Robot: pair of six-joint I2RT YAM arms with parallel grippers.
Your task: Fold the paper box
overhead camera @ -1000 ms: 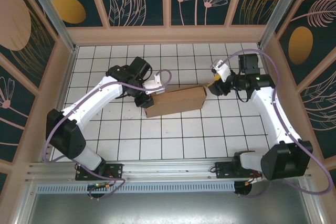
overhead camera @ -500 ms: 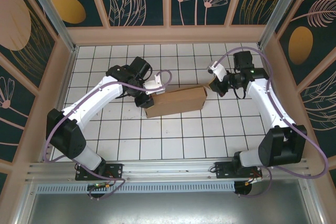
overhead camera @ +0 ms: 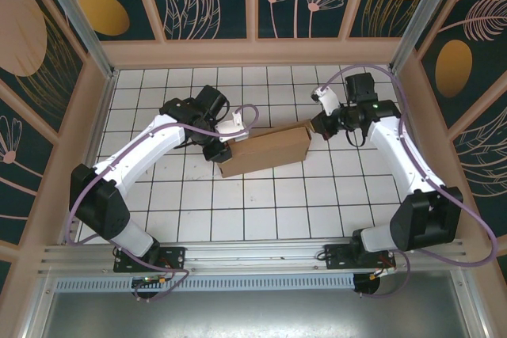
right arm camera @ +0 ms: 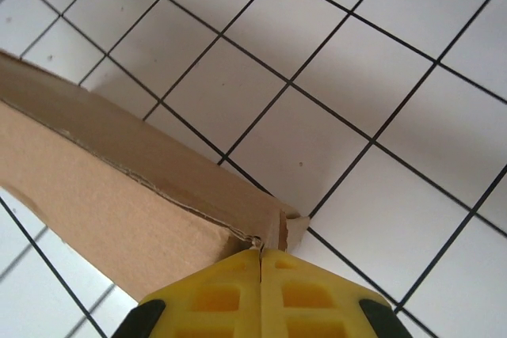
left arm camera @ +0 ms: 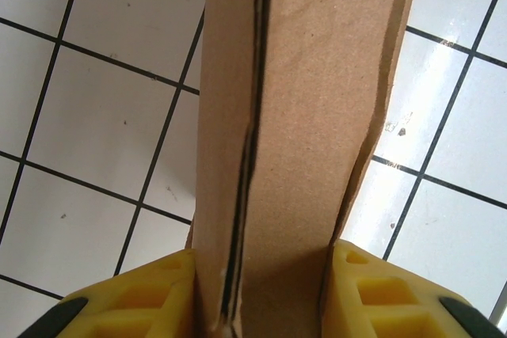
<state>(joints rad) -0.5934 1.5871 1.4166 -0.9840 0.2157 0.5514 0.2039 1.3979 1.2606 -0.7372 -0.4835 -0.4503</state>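
The paper box (overhead camera: pixel 265 152) is plain brown cardboard, folded into a long shallow closed shape lying on the white tiles. My left gripper (overhead camera: pixel 222 148) is shut on its left end. In the left wrist view the yellow fingers (left arm camera: pixel 142 294) press both faces of the box (left arm camera: pixel 293 116), and a dark seam runs along its edge. My right gripper (overhead camera: pixel 318 128) is at the box's right end. In the right wrist view that gripper (right arm camera: pixel 261 255) is shut with its pads together, its tips touching the corner of the box (right arm camera: pixel 119 187), where a small flap tab sticks out.
The floor is white tile with black grid lines (overhead camera: pixel 261 211). Wooden walls (overhead camera: pixel 253 53) and aluminium posts enclose it on three sides. A metal rail (overhead camera: pixel 253 259) runs along the near edge, with both arm bases mounted on it.
My right gripper has shut and moved left until it touches the box's right end. The left gripper has not moved, but the box's right end has shifted slightly toward the back.
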